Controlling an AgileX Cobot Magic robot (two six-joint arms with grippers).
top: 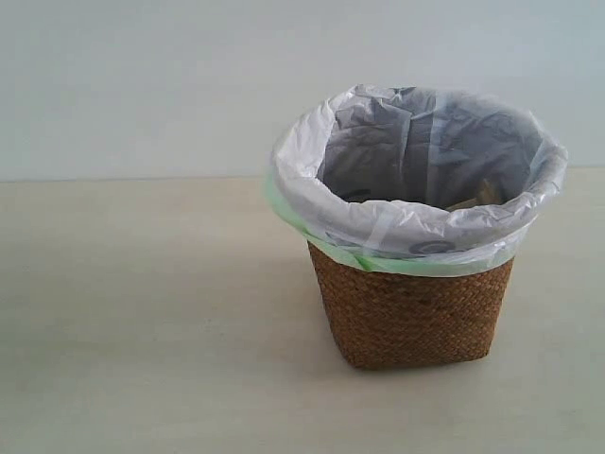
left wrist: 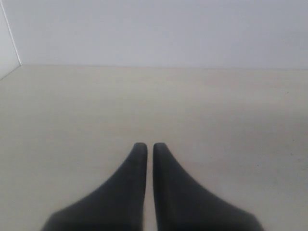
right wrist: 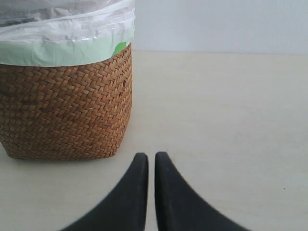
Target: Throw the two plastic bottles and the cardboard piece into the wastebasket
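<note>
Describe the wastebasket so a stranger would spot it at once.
On the pale table, look right of centre in the exterior view. The wastebasket is brown woven wicker, tapering downward, with a white liner, green-edged, folded over its rim. It is the only thing seen standing there.

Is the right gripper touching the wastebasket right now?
Apart. The right wrist view shows bare table between the fingers of the right gripper and the wastebasket; the exterior view shows nothing against the wastebasket.

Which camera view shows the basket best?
The exterior view: the whole basket is visible, with its liner and open top. The right wrist view shows only part of its woven wall and liner. The left wrist view shows nothing of it.
</note>
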